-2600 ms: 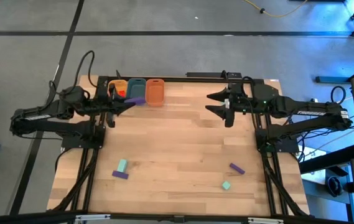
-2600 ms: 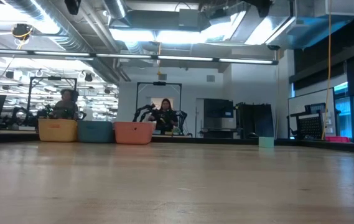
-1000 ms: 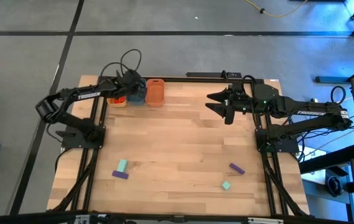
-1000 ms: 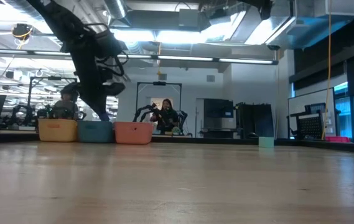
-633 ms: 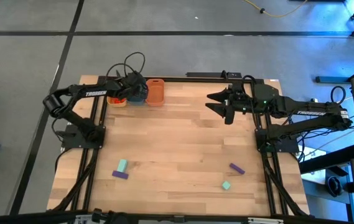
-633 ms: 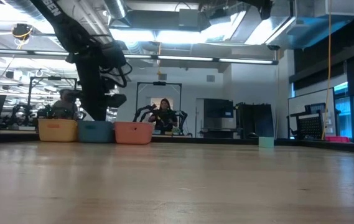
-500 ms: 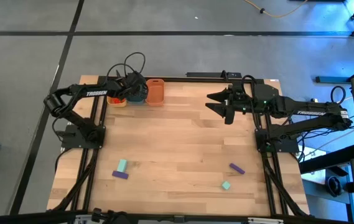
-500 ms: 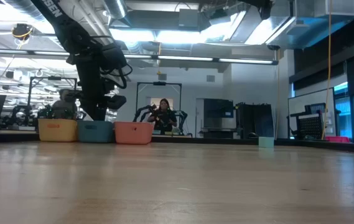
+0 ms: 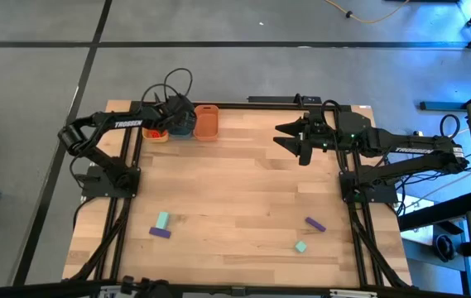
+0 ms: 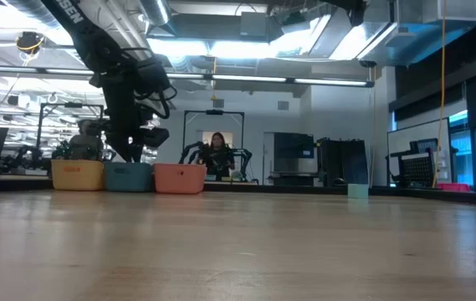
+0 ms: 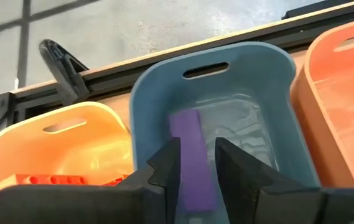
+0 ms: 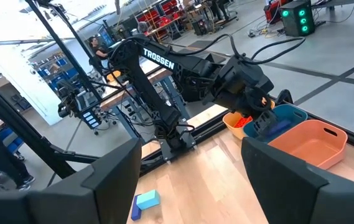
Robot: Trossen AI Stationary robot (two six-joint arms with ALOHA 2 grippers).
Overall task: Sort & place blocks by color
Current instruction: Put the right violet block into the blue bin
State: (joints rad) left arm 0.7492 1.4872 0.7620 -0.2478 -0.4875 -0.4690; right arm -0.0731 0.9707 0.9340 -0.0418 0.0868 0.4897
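Your left gripper (image 11: 192, 168) hangs over the blue rounded plastic tub (image 11: 145, 99), the middle one of three tubs set side by side at the table's far left corner. A flat purple plastic bar (image 11: 190, 155) sits between its two dark fingers (image 11: 167, 165). The fingers stand narrowly apart on either side of the bar, and you cannot tell from here whether they still pinch it or have let go of it.

Touching the blue tub on one side is the yellow rounded tub (image 11: 71, 134), with orange-red blocks (image 11: 58, 180) lying in it; on the other side is the orange rounded tub (image 11: 335, 93). In the low view the left arm comes down behind the front rim of the blue tub.

Your right gripper (image 9: 291, 141) waits above the far right part of the wooden table (image 9: 243, 190), jaws spread wide and holding nothing.

Near the table's front edge, well apart from the tubs, lie four loose blocks: a mint-teal bar (image 9: 162, 220) just beside a purple bar (image 9: 161, 233) on the left, and a second purple bar (image 9: 315, 223) near a small mint-teal cube (image 9: 300, 246) on the right.

A person (image 10: 217, 153) stands in the room behind the table.
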